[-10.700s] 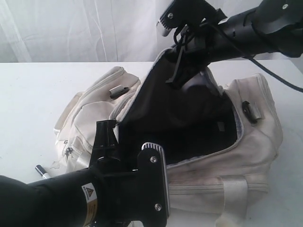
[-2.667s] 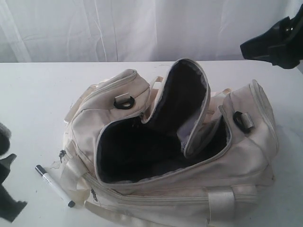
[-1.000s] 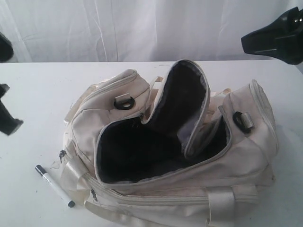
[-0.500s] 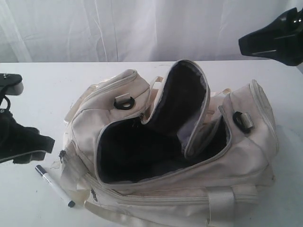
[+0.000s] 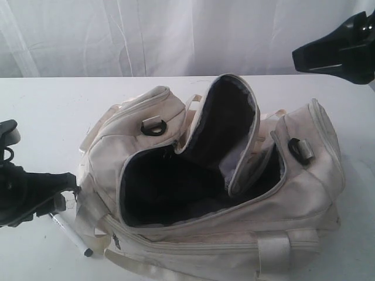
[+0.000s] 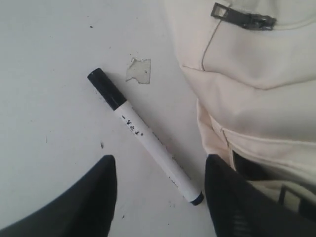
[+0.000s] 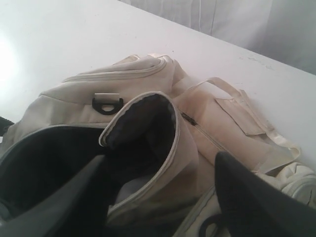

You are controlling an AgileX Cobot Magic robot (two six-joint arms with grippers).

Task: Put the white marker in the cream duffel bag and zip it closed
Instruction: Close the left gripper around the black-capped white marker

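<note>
The white marker (image 5: 71,236) is laid on the table (image 5: 41,105) at the near left, just beside the cream duffel bag (image 5: 304,193). The left gripper (image 6: 159,168), jaws apart, is held over it, with the barrel slanted across the gap. The right gripper (image 7: 163,168), likewise apart, is held far right.
</note>
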